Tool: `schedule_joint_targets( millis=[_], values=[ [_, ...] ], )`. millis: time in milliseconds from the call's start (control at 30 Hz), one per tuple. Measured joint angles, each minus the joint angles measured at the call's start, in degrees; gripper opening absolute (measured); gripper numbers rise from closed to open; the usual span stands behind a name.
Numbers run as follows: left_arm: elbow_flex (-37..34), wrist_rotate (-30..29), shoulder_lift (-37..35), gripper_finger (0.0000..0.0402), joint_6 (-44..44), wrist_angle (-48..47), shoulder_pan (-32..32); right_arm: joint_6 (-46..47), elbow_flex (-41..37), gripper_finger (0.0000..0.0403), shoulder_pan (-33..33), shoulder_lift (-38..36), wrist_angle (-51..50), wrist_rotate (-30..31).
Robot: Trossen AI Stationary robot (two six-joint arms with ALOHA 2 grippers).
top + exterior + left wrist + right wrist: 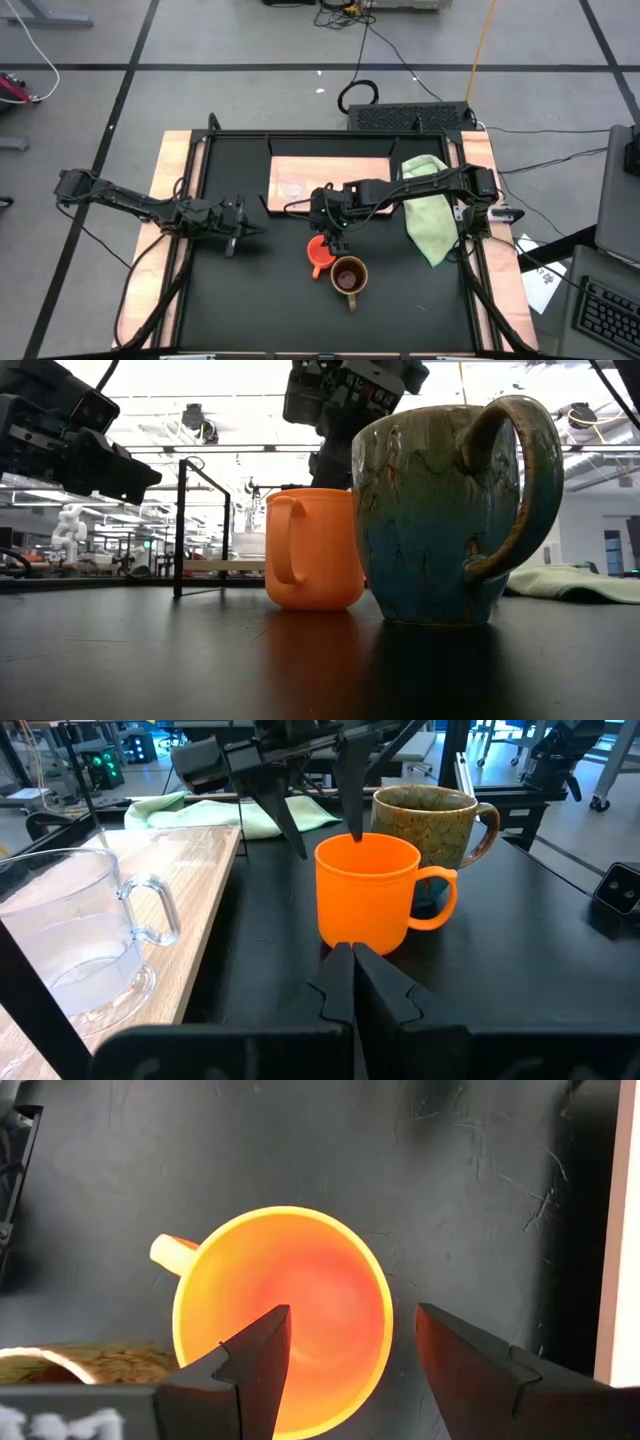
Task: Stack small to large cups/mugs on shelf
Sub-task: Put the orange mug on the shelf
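Note:
The orange mug [320, 252] stands upright on the black table top, and the larger brown mug [348, 275] stands right beside it on its near right. The clear glass cup [292, 188] stands on the light wood shelf [350, 168] at the far side. My right gripper [350, 1350] is open and points down over the orange mug [285, 1315]. One finger is inside the mug and one is outside its wall on the shelf side, and neither touches it. My left gripper [352, 975] is shut and empty, to the left of the mugs and above the table.
A light green cloth [428, 205] lies at the right, beside the shelf's right end. The dark frame posts [182, 525] stand around the table top. Bare black table lies between my left gripper and the mugs and along the near side.

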Motion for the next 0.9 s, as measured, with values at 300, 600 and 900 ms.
schedule_joint_targets(
  millis=[300,600,900],
  values=[
    [0.0,0.0,0.0,0.0003,0.0,0.0,0.0,0.2,0.0,0.0208,0.0,0.4,0.8,0.0],
    [0.0,0.0,0.0,0.0003,0.3,0.0,0.0,0.0,-0.2,0.0208,0.0,1.7,0.0,0.1],
    [0.0,0.0,0.0,0.0003,0.5,0.0,0.0,-0.4,0.0,0.0208,0.0,3.0,2.0,0.0]
  ],
)
